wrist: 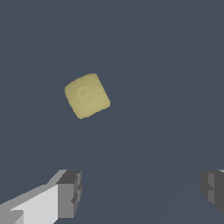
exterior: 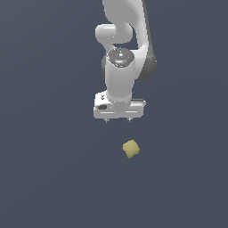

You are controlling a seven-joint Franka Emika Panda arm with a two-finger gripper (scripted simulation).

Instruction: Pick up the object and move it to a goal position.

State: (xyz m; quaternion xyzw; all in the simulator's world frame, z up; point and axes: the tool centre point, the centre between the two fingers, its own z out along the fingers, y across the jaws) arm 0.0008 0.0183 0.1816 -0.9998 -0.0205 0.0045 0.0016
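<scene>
hovering pincer (exterior: 118,120) released, object (exterior: 130,148) apart, ringed face clearer in wrist view

This is a bare simulated test scene, not a real room. A flat, even slate-grey ground (exterior: 44,178) fills both views with no walls, furniture or texture, and the white robot arm (exterior: 120,75) has smooth, computer-rendered shading.

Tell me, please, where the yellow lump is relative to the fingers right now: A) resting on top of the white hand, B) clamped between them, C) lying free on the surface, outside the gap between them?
C: the yellow lump lies alone on the dark surface, while the fingers stand wide apart and hold nothing.
</scene>
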